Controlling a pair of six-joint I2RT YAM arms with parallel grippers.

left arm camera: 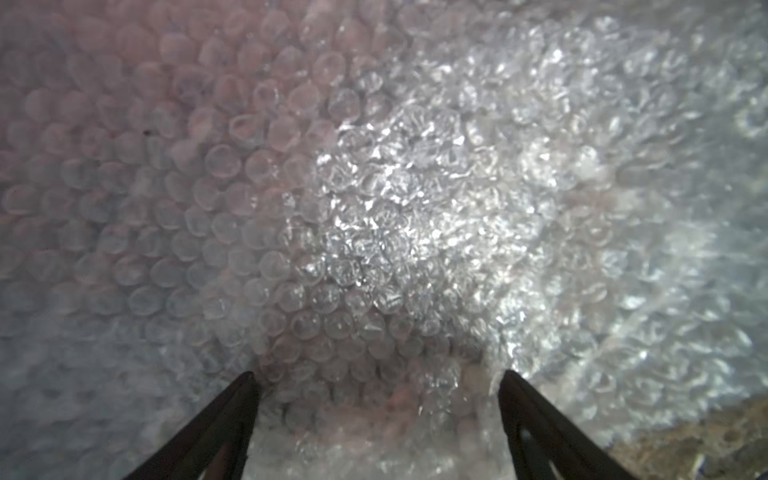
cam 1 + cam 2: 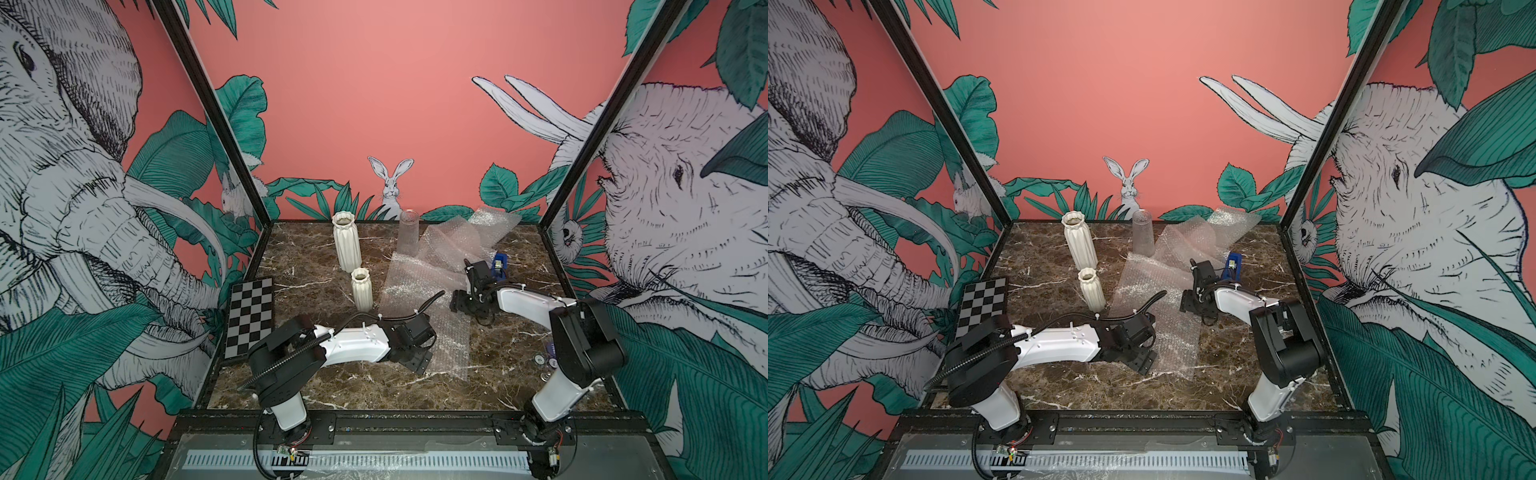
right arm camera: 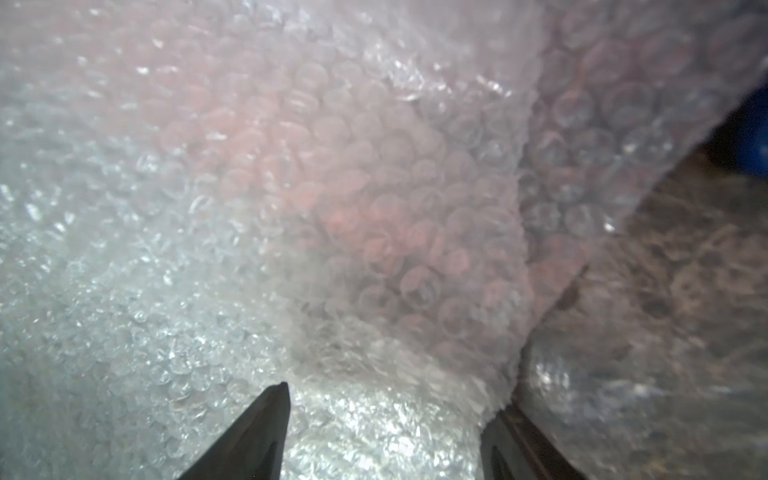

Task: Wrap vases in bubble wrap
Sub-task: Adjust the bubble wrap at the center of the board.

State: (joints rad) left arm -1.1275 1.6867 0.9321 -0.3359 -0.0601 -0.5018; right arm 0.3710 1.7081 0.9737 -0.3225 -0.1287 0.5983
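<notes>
Low over bubble wrap [image 2: 419,274] with left gripper [image 1: 379,374] and right gripper [image 3: 390,397] both open, empty; best pinching one sheet's edge only, lifting evenly.

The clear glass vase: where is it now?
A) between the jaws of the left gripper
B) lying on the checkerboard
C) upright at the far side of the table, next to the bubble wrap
C: the clear glass vase stands upright at the far end of the table, beside the bubble wrap sheets.
</notes>
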